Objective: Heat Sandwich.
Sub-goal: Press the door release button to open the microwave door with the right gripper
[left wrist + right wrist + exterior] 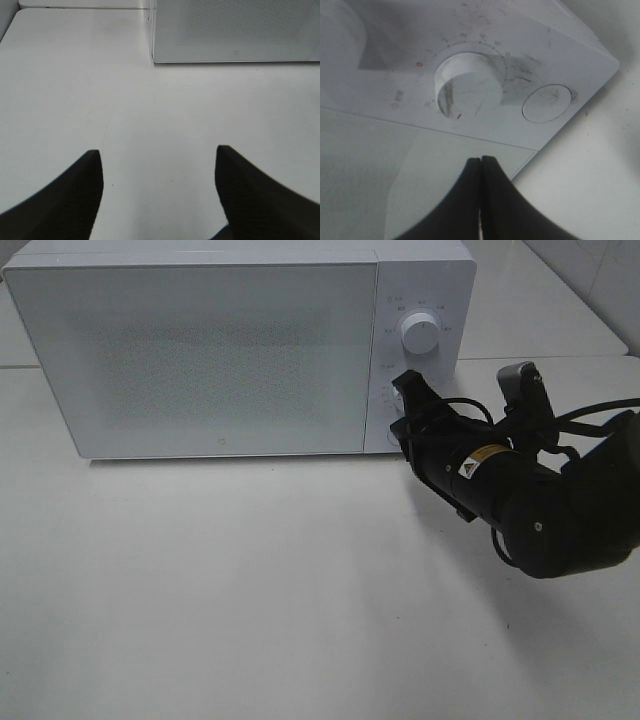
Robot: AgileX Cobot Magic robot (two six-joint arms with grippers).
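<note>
Our right end effector [481, 161], closed near the dial [468, 85], may skid off it; our left end effector [157, 150] hangs open.

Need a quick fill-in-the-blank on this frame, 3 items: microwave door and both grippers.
1. The microwave door is ____.
2. The right gripper is ____, close to the microwave's dial.
3. The left gripper is ____ over the table, holding nothing.
Missing words: closed; shut; open.
</note>
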